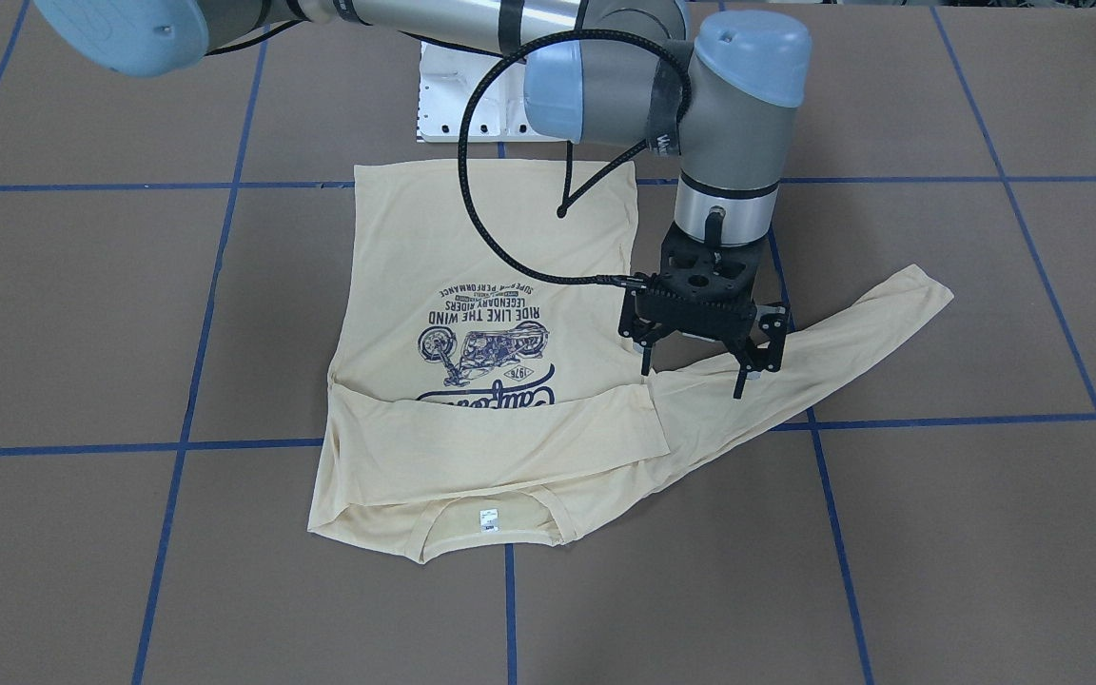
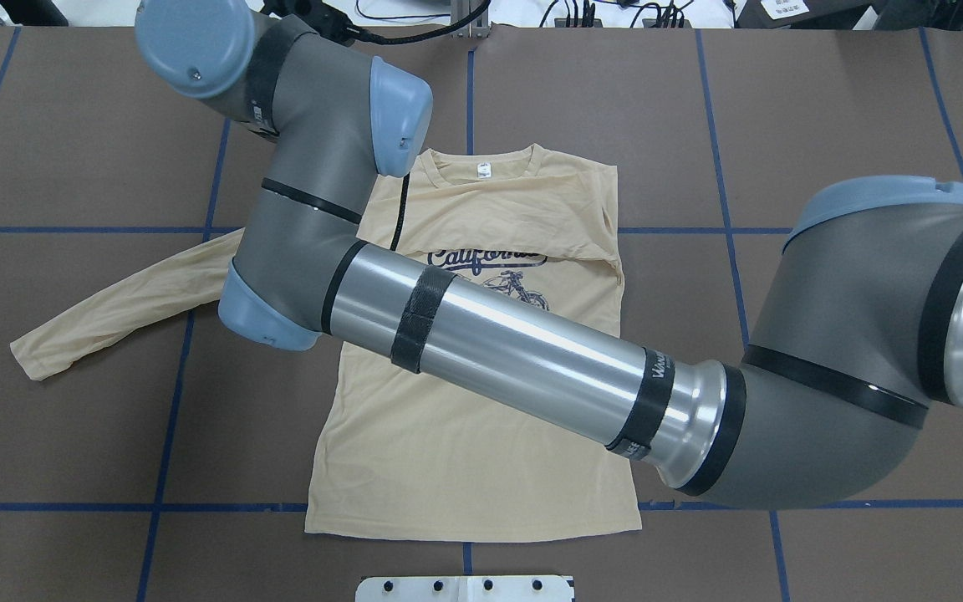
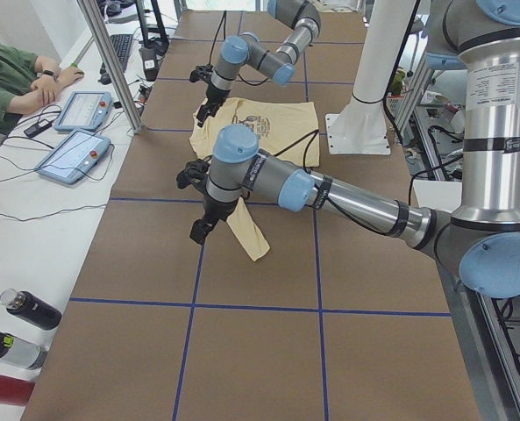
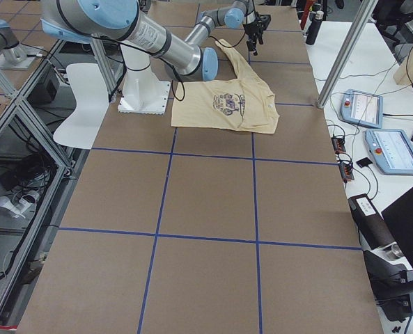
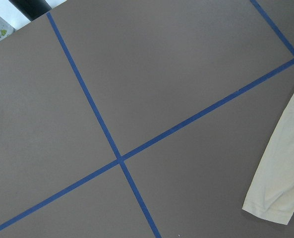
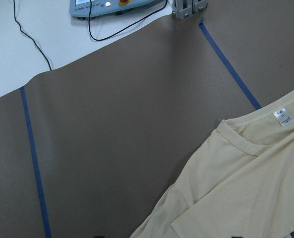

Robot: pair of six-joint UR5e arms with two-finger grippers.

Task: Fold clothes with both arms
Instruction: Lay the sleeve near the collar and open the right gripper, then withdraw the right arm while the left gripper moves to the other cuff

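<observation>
The cream-yellow T-shirt (image 1: 396, 247) lies flat with the print up, its collar and white label (image 1: 488, 519) toward the operators. One sleeve is folded across the chest (image 1: 472, 447). The other sleeve (image 1: 852, 333) stretches out to my left, and its cuff shows in the left wrist view (image 5: 273, 198). My right arm (image 2: 515, 343) reaches across the shirt. Its gripper (image 1: 694, 379) is open and empty, high above that sleeve near the armpit. My left gripper (image 3: 198, 230) shows only in the exterior left view, beside the cuff (image 3: 255, 250). I cannot tell if it is open.
The white pedestal base (image 1: 462, 95) stands behind the hem. Blue tape lines (image 1: 510, 609) grid the brown table. A person (image 3: 14, 79), tablets (image 3: 75, 153), bottles (image 3: 27, 309) and a metal post (image 3: 110, 70) line the operators' side.
</observation>
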